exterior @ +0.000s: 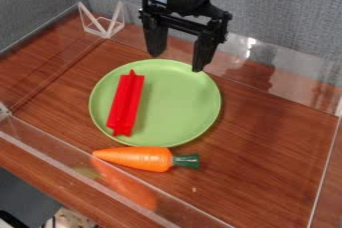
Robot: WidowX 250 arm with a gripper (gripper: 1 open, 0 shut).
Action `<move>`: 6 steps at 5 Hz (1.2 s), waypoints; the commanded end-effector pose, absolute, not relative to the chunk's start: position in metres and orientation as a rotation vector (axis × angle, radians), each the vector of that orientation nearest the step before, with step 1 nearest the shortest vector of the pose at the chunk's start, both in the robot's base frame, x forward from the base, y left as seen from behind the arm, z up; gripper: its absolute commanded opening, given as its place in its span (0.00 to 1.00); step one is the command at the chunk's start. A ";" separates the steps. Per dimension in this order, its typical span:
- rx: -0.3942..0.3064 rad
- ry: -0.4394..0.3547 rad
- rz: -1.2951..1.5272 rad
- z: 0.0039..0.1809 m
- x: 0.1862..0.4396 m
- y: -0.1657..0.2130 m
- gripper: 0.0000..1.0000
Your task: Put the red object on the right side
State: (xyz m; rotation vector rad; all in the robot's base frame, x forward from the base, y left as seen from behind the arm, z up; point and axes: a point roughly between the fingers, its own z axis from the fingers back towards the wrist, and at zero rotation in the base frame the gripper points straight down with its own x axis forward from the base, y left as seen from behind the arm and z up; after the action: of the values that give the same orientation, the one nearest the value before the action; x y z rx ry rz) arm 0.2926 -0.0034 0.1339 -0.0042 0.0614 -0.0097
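The red object (pixel 128 101), a bright red grooved bar, lies lengthwise on the left half of a round green plate (pixel 187 107). My gripper (pixel 179 52) hangs above the plate's far edge, black fingers pointing down and spread apart, open with nothing between them. It sits up and to the right of the red bar, apart from it.
An orange carrot (pixel 138 159) with a green tip lies on the wooden table in front of the plate. Clear acrylic walls (pixel 287 72) border the table. A small clear triangular stand (pixel 98 17) sits at the back left.
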 end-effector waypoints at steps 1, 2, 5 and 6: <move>0.012 0.050 0.035 0.127 0.280 0.015 1.00; 0.025 0.020 0.072 0.116 0.262 0.036 1.00; -0.010 -0.005 0.093 0.083 0.256 0.053 0.00; 0.020 -0.019 0.089 0.105 0.259 0.042 0.00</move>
State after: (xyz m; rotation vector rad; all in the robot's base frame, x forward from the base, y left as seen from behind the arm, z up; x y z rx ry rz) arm 0.2516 0.0407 0.0889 0.0091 0.0442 0.0837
